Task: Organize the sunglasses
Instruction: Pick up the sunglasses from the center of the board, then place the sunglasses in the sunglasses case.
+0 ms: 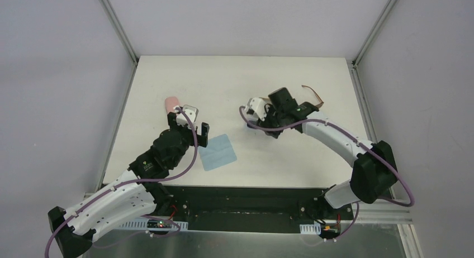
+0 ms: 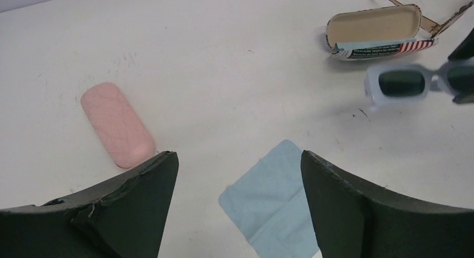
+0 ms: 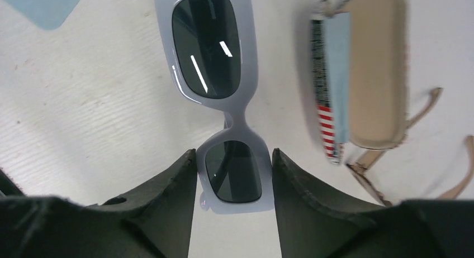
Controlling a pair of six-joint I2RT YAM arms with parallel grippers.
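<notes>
My right gripper point(image 3: 235, 160) is shut on the pale lilac sunglasses point(image 3: 244, 115), its fingers pressing both sides of one dark lens. In the left wrist view this pair point(image 2: 399, 84) hangs just above the table, over its own shadow. From above, the right gripper point(image 1: 264, 114) and the pale pair point(image 1: 256, 106) are at mid table. The thin brown sunglasses point(image 1: 314, 96) lie unfolded at the back right, partly behind the open case point(image 3: 374, 73). My left gripper point(image 2: 239, 168) stands open and holds nothing, above the far left corner of a blue cloth point(image 2: 276, 196).
A shut pink case point(image 1: 171, 104) lies just beyond the left gripper point(image 1: 189, 127). The blue cloth point(image 1: 219, 152) lies flat near the table's front middle. The open striped and lettered case point(image 2: 373, 24) holds a folded light blue cloth point(image 3: 337, 73) along its lid.
</notes>
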